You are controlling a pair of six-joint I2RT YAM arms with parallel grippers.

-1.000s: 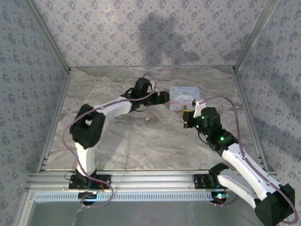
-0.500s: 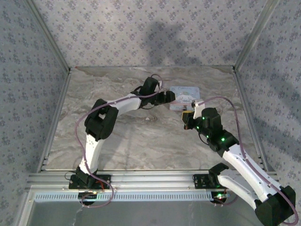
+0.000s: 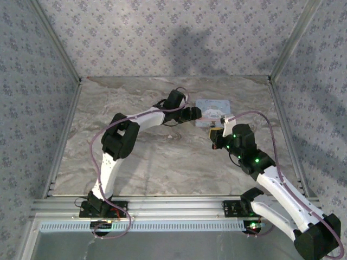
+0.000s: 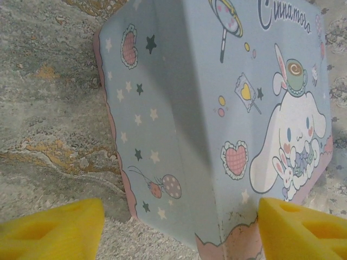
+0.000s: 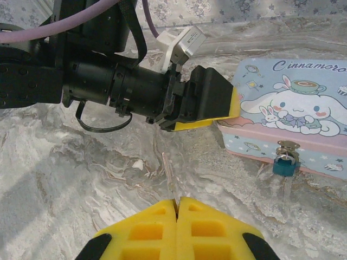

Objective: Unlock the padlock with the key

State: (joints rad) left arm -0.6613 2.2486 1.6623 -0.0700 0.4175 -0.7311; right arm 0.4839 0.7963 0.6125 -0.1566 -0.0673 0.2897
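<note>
Padlock (image 5: 283,166) on front of the tin (image 5: 293,103), left end effector (image 3: 196,112) at its left, right end effector (image 5: 177,203) before it.

The left arm (image 3: 143,118), white links with black joints, reaches forward and bends right at its elbow, its black wrist tilted well downward. The left gripper (image 3: 196,112), black with yellow foam fingers (image 4: 57,227), stands spread wide. The right arm (image 3: 276,184), white with black joints and green lights, stretches forward and leftward, wrist angled downward. The right gripper (image 5: 177,208) has its yellow fingers pressed together, pinching a thin pale key (image 5: 168,173) that juts ahead of their tips. The left gripper sits just ahead of those tips, not touching them.
</note>
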